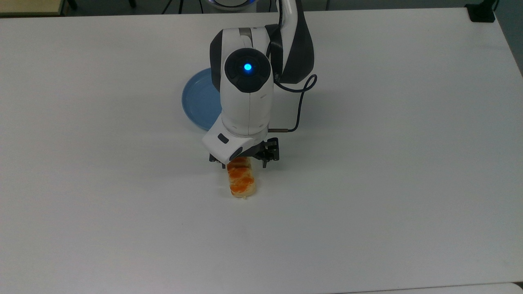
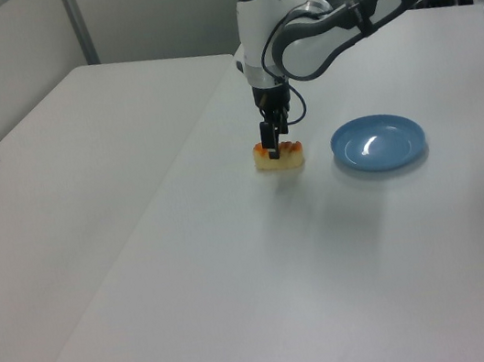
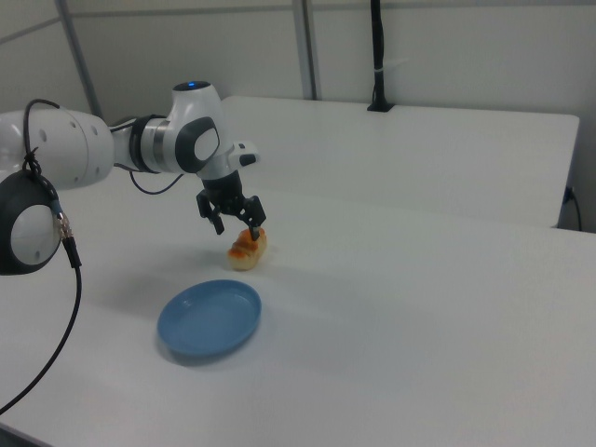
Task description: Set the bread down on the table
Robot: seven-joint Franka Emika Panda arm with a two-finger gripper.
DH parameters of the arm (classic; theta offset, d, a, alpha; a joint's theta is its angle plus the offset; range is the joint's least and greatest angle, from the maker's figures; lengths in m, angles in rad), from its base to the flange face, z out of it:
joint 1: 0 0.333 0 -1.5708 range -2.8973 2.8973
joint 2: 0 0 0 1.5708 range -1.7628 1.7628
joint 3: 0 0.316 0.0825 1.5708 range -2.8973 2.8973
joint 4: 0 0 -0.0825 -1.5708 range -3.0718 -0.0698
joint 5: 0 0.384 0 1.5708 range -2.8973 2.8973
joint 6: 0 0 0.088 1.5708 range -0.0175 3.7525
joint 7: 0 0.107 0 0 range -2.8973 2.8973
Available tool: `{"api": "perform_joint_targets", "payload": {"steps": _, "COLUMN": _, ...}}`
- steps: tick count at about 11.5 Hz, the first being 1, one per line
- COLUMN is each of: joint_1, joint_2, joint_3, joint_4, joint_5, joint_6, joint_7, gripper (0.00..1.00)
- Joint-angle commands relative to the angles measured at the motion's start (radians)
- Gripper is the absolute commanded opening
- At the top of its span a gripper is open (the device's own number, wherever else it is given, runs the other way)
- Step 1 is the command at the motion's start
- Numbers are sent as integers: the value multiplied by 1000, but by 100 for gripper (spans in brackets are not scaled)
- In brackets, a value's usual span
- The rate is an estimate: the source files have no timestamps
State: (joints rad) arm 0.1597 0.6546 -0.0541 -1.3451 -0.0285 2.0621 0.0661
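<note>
A second white table (image 2: 57, 184) stands at the left view's left, adjoining the work surface. Grey wall panels (image 3: 447, 47) with vertical metal posts (image 3: 305, 47) fill the right view's upper frame.

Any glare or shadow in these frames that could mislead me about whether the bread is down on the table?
Left view: a bright glare patch sits on the blue plate, and the bread meets the table with only a thin dark rim beneath it. Top view: soft shadow spreads around the gripper. Right view: lighting is even, shadows faint.
</note>
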Motion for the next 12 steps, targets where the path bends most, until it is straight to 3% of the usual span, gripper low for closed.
{"api": "perform_joint_targets", "payload": {"steps": 1, "joint_1": 20, "joint_2": -137, "joint_3": -24, "joint_4": -40, "joint_5": 10, "joint_6": -17, "joint_7": 59, "gripper": 100}}
{"api": "perform_joint_targets", "payload": {"steps": 5, "joint_1": 3, "joint_2": -445, "joint_3": -24, "joint_4": -147, "joint_5": 9, "joint_6": -331, "joint_7": 83, "gripper": 100}}
{"api": "perform_joint_targets", "payload": {"steps": 7, "joint_1": 4, "joint_2": -542, "joint_3": -39, "joint_4": -181, "joint_5": 9, "joint_6": -434, "joint_7": 81, "gripper": 100}}
{"api": "perform_joint_targets", "payload": {"steps": 12, "joint_1": -15, "joint_2": -570, "joint_3": -58, "joint_4": -200, "joint_5": 21, "joint_6": -470, "joint_7": 29, "gripper": 100}}
